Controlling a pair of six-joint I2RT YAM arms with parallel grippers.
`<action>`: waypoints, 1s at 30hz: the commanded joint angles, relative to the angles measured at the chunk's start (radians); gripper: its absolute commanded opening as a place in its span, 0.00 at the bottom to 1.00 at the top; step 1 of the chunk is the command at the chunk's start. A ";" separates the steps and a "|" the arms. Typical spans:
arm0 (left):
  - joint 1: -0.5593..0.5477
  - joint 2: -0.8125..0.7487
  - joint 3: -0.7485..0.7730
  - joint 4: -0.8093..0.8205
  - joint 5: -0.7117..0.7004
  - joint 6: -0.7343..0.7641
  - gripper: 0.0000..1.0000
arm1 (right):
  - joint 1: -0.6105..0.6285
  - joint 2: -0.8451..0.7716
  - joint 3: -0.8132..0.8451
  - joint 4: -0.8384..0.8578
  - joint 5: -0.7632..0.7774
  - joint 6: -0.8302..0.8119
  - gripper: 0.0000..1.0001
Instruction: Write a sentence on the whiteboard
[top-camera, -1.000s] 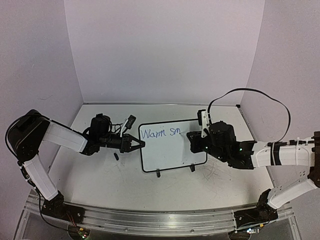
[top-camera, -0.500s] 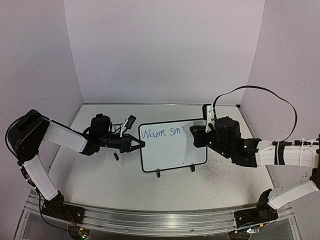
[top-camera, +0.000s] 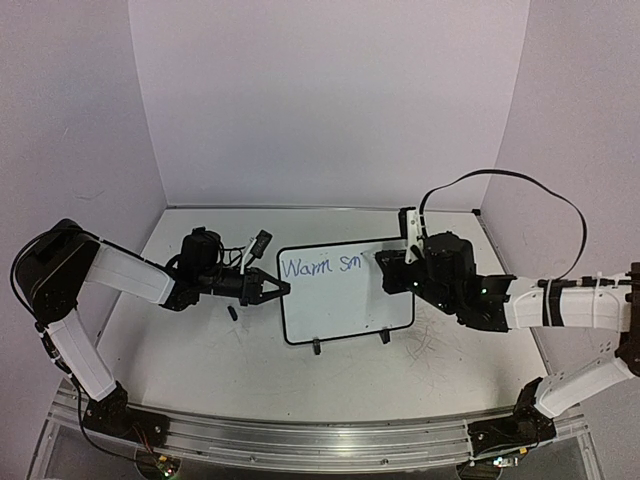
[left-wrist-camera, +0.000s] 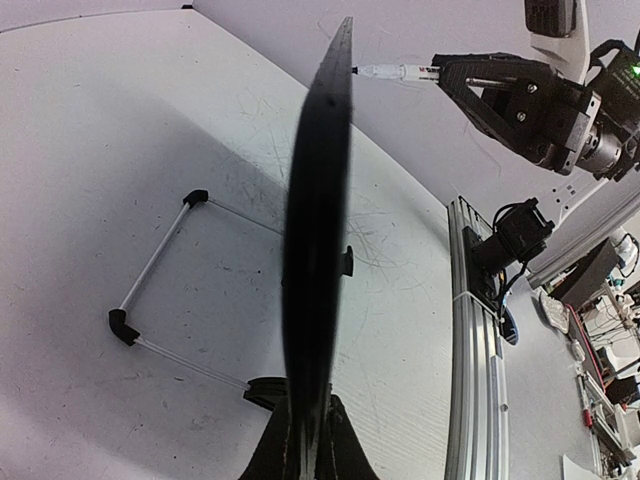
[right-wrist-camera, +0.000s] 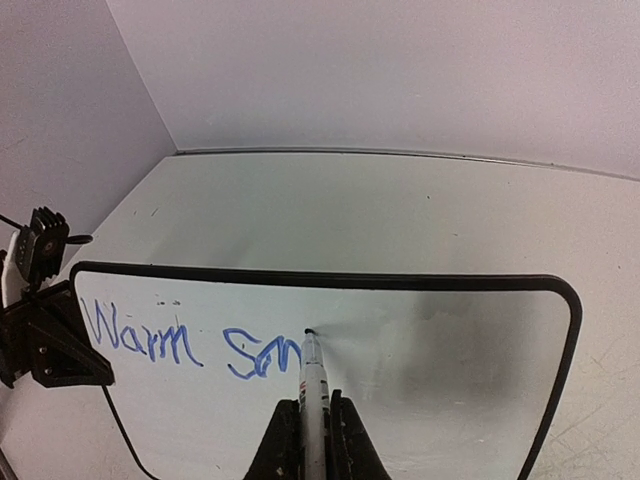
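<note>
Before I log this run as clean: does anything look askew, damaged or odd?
Nothing much. The small black-framed glossy whiteboard stands on its feet, its blue handwriting level. Only a tiny black piece lies loose on the scuffed white tabletop beside it.

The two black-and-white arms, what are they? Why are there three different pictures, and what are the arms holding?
They are two robot arms bolted to a white table. One picture looks down from above. The other two come from a small camera on each arm's wrist. The left gripper pinches the edge of a small whiteboard, probably to steady it. Its wrist camera sees the board edge-on, as a dark strip. The right gripper holds a marker with its tip on the board. The blue writing reads "Warm sm", so the sentence is not finished.
</note>
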 joint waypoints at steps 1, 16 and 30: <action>0.001 -0.004 0.030 -0.019 -0.036 0.018 0.00 | -0.005 0.027 0.044 0.013 0.035 0.000 0.00; 0.001 -0.001 0.035 -0.021 -0.038 0.018 0.00 | -0.005 -0.076 -0.015 0.018 -0.022 -0.006 0.00; 0.001 -0.010 0.032 -0.026 -0.042 0.017 0.00 | -0.004 -0.022 -0.007 0.014 0.000 0.000 0.00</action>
